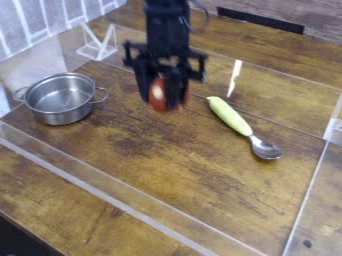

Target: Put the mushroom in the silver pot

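Upper centre: gripper [166,82], closed on the mushroom [167,95], raised; silver pot [62,98] at left, spoon [246,128] at right.

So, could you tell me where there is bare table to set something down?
The wood left of the spoon and right of the silver pot, running toward the near edge, is bare. It is tighter at the back, where the gripper holds the mushroom.

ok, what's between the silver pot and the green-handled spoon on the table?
Only bare wooden tabletop between pot and spoon, per the camera view.
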Available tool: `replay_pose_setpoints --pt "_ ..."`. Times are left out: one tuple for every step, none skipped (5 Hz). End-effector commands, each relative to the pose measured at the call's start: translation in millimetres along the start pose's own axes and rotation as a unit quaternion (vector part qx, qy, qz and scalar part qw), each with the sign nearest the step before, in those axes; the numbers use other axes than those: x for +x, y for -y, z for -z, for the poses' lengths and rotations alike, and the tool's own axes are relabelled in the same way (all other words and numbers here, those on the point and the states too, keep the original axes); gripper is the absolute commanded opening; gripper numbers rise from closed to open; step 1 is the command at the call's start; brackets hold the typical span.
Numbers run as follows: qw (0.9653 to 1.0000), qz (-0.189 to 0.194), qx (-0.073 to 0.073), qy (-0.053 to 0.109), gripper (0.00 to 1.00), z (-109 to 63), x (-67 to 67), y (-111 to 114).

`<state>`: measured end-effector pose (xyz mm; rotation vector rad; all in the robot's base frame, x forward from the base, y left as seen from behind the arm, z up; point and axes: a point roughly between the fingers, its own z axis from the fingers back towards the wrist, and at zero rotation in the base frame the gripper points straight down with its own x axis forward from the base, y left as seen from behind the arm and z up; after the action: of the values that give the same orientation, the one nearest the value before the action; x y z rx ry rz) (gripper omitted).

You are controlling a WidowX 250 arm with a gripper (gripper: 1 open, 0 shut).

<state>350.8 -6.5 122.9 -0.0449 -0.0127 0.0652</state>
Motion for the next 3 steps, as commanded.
replay_pose_setpoints --pt "0.9968 -0.027 0.01 0.075 0.0 -48.8 1.8 -27" --pt "0.9939 -0.059 0.018 0.091 0.0 -44.0 -7.3 -49" --pt "0.9912 -0.088 0.023 0.097 0.0 -44.8 -15.3 -68"
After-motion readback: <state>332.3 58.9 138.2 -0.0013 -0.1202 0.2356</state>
